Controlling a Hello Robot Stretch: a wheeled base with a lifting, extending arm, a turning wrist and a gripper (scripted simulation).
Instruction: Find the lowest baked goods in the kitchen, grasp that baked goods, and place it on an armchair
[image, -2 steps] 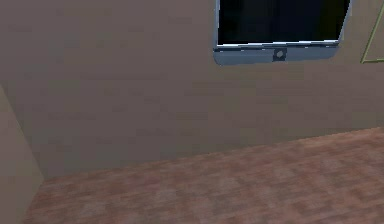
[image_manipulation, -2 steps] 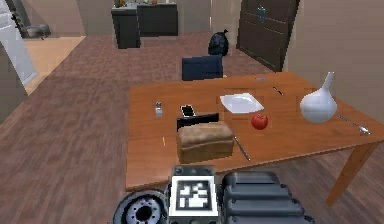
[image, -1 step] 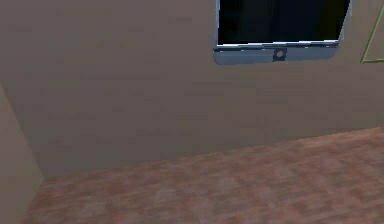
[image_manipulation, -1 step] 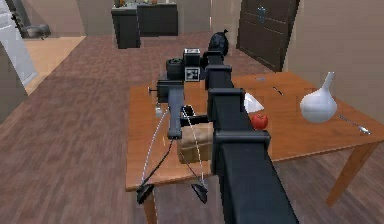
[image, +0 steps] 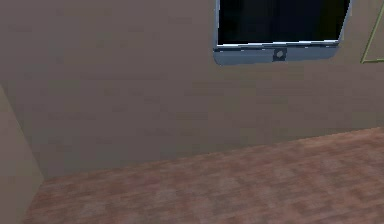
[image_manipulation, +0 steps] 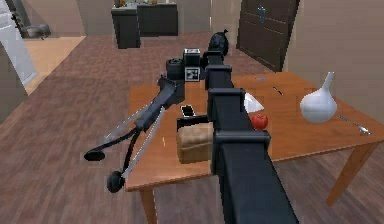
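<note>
A brown loaf-shaped block (image_manipulation: 194, 141), likely bread, stands near the front edge of a wooden table (image_manipulation: 300, 135) in the arm side view. My arm reaches out over this table, just right of the loaf. The gripper (image_manipulation: 105, 169) hangs off the table's left side, its thin fingers (image_manipulation: 128, 128) slanting down to tips over bare floor. It holds nothing.
On the table also stand a small red round thing (image_manipulation: 259, 121), a white vase (image_manipulation: 320, 100), a white crumpled item (image_manipulation: 252, 102) and a small dark flat thing (image_manipulation: 187, 110). Dark cabinets (image_manipulation: 130, 25) and a dark door (image_manipulation: 265, 30) stand farther out. The forward view has a beige wall, a dark framed panel (image: 280, 25) and reddish floor (image: 230, 185).
</note>
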